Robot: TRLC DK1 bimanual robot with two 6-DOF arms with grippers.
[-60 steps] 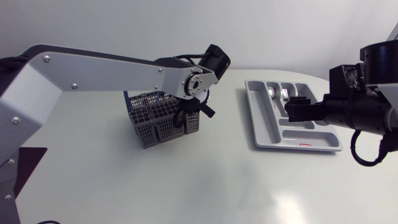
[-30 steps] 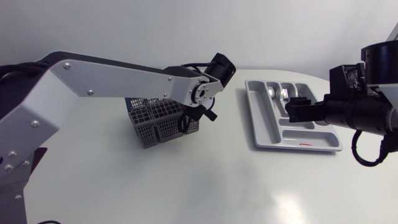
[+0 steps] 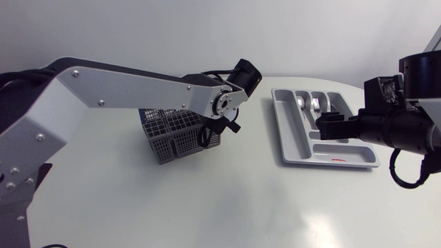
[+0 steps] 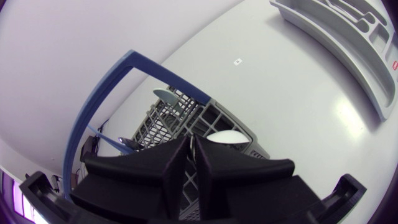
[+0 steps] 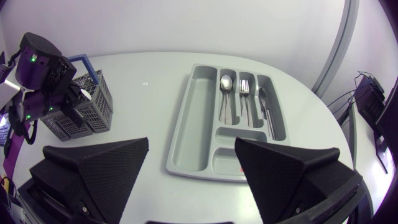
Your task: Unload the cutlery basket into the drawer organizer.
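We are looking at a smooth white worktop [image 3: 207, 200] with a rounded edge, and a tiny pale square mark [image 4: 237, 61] is sitting on its bare surface.
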